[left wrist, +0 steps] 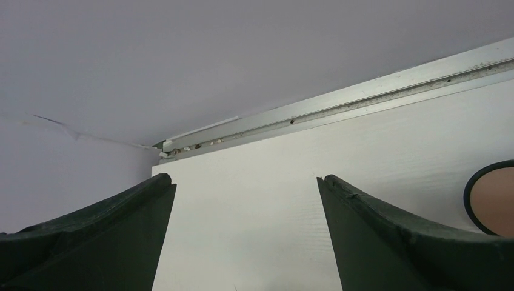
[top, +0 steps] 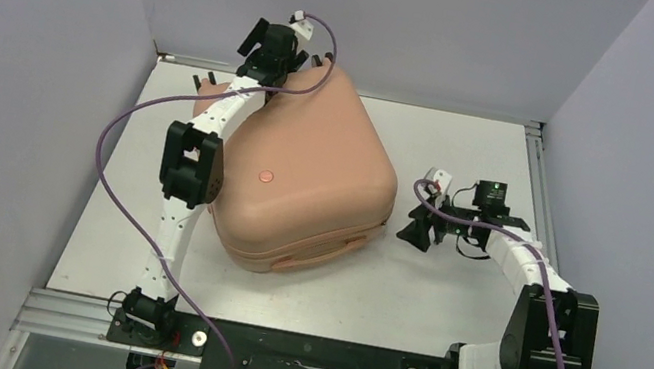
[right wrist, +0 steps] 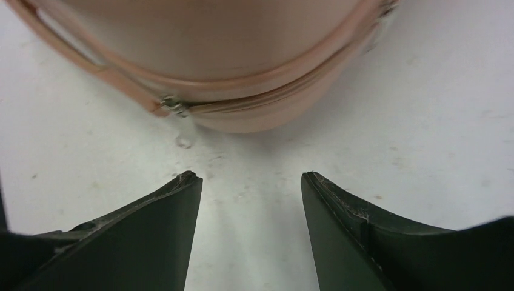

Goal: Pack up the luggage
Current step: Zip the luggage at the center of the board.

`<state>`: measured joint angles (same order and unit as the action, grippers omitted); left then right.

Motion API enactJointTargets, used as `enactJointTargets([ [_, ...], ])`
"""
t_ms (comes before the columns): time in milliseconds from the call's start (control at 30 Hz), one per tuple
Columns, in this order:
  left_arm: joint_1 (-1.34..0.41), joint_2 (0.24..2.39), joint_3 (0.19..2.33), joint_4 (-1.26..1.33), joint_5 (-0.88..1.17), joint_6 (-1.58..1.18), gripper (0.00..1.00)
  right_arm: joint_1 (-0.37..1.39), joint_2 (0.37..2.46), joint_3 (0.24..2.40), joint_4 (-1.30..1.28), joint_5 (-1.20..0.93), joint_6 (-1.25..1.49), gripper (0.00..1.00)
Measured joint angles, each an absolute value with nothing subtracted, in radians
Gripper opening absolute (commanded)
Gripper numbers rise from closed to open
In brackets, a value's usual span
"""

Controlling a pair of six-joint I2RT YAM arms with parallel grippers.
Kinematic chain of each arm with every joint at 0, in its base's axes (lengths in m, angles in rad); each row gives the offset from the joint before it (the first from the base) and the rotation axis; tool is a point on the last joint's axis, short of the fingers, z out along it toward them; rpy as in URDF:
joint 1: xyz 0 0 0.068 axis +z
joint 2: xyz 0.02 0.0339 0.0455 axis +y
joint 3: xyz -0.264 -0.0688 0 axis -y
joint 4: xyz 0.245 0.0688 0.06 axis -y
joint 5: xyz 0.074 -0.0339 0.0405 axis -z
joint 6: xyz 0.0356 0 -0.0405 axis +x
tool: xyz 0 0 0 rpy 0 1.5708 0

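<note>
The salmon-pink luggage [top: 309, 176] lies flat on the white table with its shells together and a small round dot [top: 266, 176] on top. My left gripper [top: 263, 49] is open and empty at the luggage's far left corner. In the left wrist view the left gripper [left wrist: 245, 182] faces bare table, with a pink-and-black caster wheel [left wrist: 492, 197] at the right edge. My right gripper [top: 412, 230] is open and empty just right of the luggage. In the right wrist view the right gripper [right wrist: 250, 179] faces the luggage [right wrist: 218, 42], its zipper seam and zipper pull [right wrist: 177, 109].
A metal rail [left wrist: 339, 109] runs along the table's back edge, with grey walls behind and to both sides. The table [top: 445, 297] has bare surface at the front and right. A pink handle strap [right wrist: 91, 63] runs along the luggage's side.
</note>
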<state>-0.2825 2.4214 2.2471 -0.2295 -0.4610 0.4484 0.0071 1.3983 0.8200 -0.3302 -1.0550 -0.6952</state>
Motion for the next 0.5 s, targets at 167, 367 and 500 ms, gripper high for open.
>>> enactJointTargets([
  [167,-0.281,2.412,2.233,-0.232,-0.471,0.419,0.93,0.055,1.403,0.781,-0.436,-1.120,-0.756,0.63],
  [367,-0.280,2.393,2.201,-0.225,-0.476,0.399,0.93,0.122,1.403,0.743,-0.332,-1.132,-0.639,0.63],
  [500,-0.280,2.386,2.185,-0.216,-0.476,0.395,0.93,0.157,1.412,0.741,-0.255,-1.103,-0.540,0.50],
])
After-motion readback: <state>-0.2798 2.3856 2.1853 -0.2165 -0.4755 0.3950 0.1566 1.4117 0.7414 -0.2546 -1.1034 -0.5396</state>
